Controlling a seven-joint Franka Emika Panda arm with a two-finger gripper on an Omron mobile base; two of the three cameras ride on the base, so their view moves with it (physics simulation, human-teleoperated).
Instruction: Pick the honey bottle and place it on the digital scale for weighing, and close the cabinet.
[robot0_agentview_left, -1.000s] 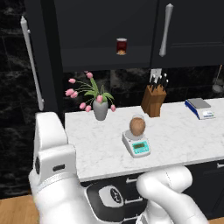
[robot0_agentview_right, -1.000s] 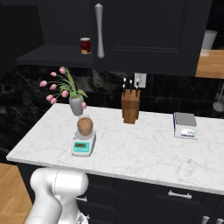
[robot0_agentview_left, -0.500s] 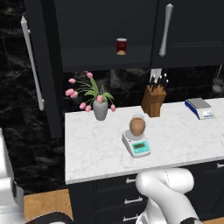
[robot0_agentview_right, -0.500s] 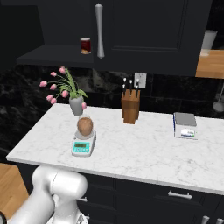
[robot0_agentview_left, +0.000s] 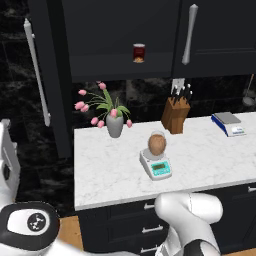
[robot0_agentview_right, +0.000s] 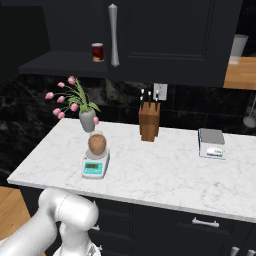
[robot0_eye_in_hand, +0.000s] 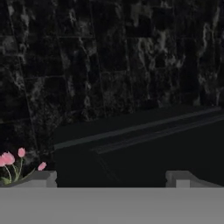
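Honey bottle (robot0_agentview_left: 157, 144) is sitting on the digital scale (robot0_agentview_left: 156, 165) on the desk (robot0_agentview_left: 105, 165). Fingers (robot0_eye_in_hand: 43, 178) are spread, gripping nothing. Probably smooth, slippery glass, so grab its round belly.

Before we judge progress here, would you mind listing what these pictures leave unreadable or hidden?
- Digital scale display: digits too small, both base views.
- Cabinet open door: left base view shows it edge-on; how far open is unclear.
- Tool: hand view shows just the fingertips; they stand apart.
- Honey bottle lid: too small to make out.
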